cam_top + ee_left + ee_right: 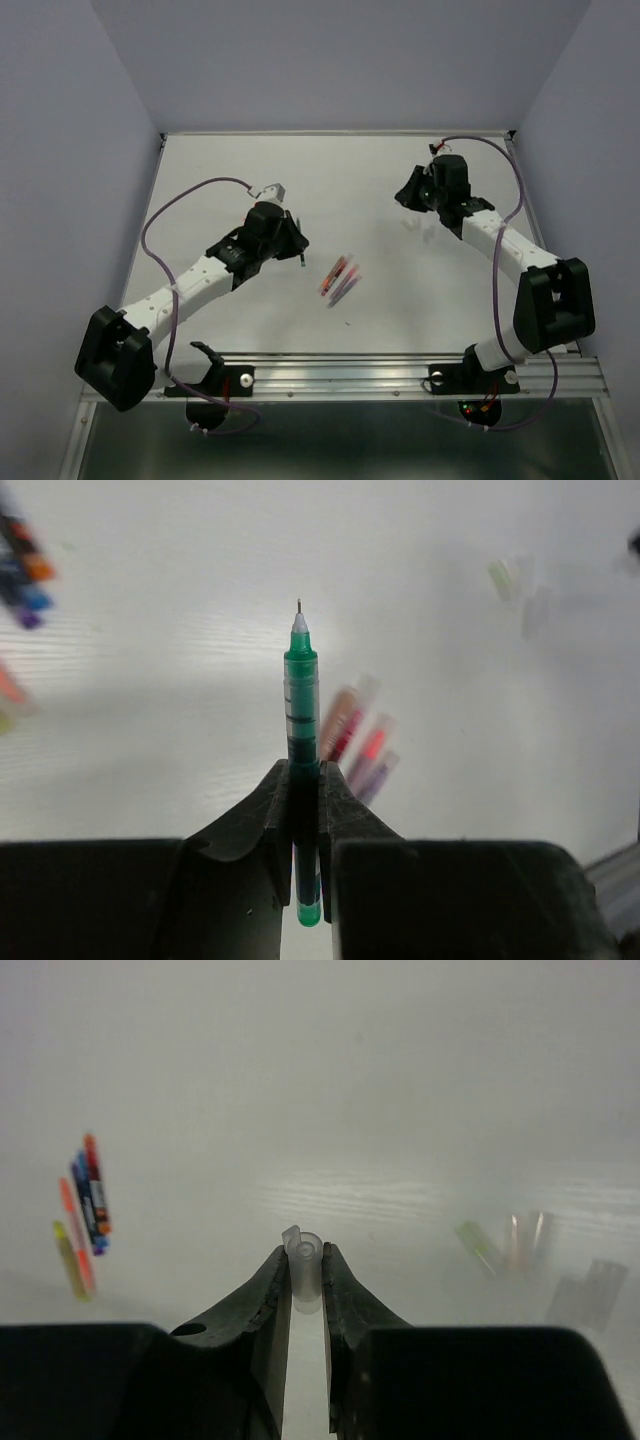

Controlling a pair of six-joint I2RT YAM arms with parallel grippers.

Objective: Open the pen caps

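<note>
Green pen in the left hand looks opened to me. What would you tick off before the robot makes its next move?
1. The green pen sits in the left hand, gripped on both sides: ok.
2. Its writing tip is bare, with no cap on that end: ok.
3. The right hand is shut on a clear cap: ok.
4. The two hands are well apart above the table: ok.
5. Which of the other pens lying on the table have caps on: cannot tell, too blurred.
6. How firmly the left hand grips: cannot tell.
</note>
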